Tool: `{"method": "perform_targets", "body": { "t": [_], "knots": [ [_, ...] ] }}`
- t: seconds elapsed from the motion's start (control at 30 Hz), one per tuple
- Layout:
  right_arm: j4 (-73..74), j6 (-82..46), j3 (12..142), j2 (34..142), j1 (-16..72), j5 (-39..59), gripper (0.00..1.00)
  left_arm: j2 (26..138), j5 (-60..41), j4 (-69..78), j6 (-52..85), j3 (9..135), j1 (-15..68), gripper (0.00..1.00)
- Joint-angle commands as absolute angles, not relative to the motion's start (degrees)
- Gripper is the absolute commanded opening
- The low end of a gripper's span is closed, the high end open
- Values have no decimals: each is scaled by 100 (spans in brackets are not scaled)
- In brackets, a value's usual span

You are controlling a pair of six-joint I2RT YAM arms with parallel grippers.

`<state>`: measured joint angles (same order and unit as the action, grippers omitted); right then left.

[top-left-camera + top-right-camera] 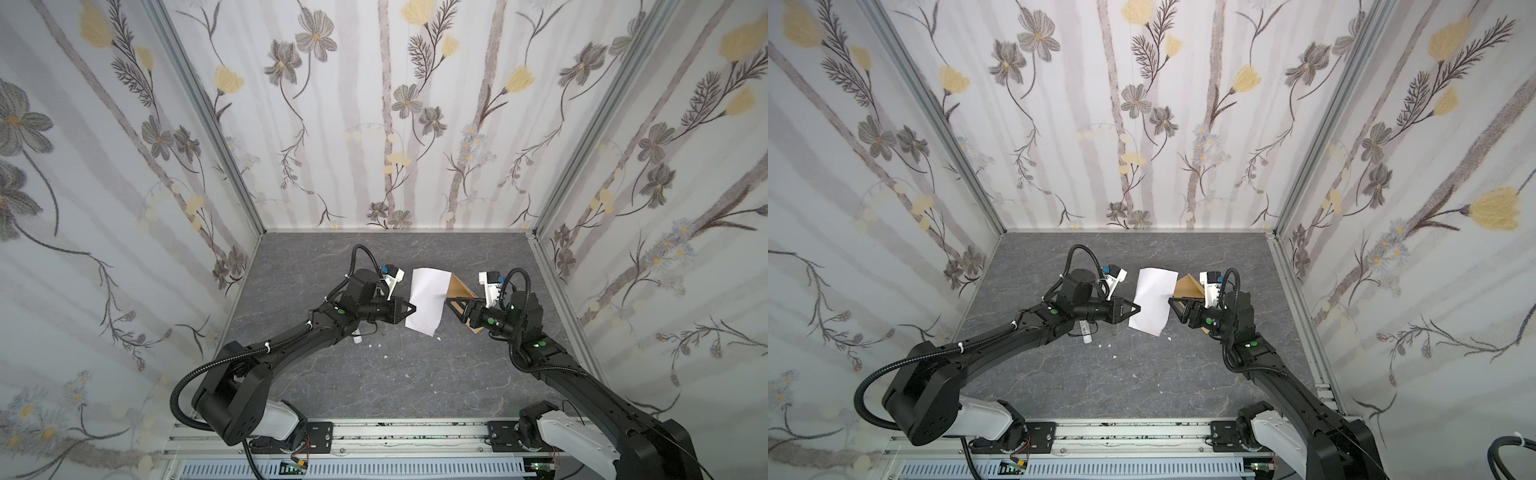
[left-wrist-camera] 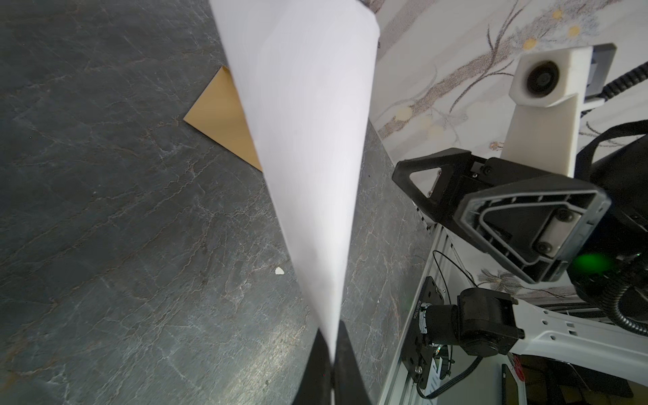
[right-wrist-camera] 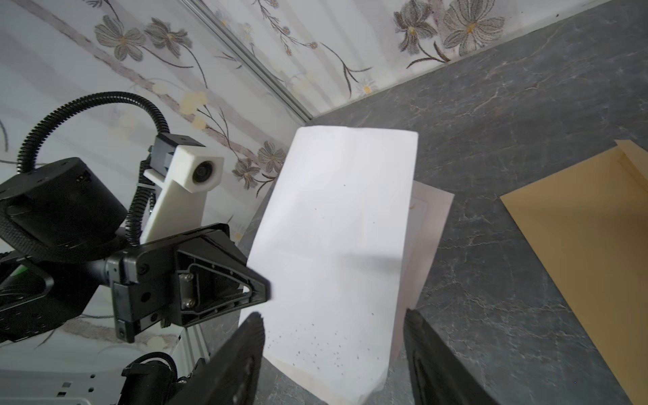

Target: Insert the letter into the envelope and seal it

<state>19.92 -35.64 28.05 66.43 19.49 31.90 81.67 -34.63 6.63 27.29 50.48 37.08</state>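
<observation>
The letter [image 1: 428,299] [image 1: 1152,303] hangs above the table as a folded white sheet, with a pinkish layer showing behind it in the right wrist view [image 3: 336,245]. My left gripper [image 1: 413,308] [image 1: 1138,308] [image 2: 333,354] is shut on the letter's left edge [image 2: 308,140]. My right gripper [image 1: 452,308] [image 1: 1175,309] [image 3: 333,336] is open, its fingers standing apart at the letter's right edge. The kraft-brown envelope [image 1: 461,286] [image 1: 1190,286] [image 2: 221,108] [image 3: 578,228] lies flat on the table, partly hidden under the right gripper and the letter.
A small white tube [image 1: 357,338] [image 1: 1086,330] lies on the grey marbled table [image 1: 374,386] under the left arm. Small white paper scraps [image 1: 386,356] [image 2: 279,270] dot the table in front of the letter. Floral walls close in three sides.
</observation>
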Motion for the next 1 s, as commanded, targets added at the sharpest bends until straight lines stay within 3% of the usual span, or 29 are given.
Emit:
{"method": "perform_targets", "body": {
  "t": [0.0,0.63,0.97],
  "knots": [
    [2701,-3727,2825,6801,1952,3547,64,8072,-3526,738,2795,5154,3716,0],
    [3629,-3872,3054,7586,1954,3961,64,7927,-3620,747,2974,5329,3743,0],
    [3032,-3495,3175,7467,1686,3744,65,7758,-3498,747,2979,5275,3742,0]
  ]
}}
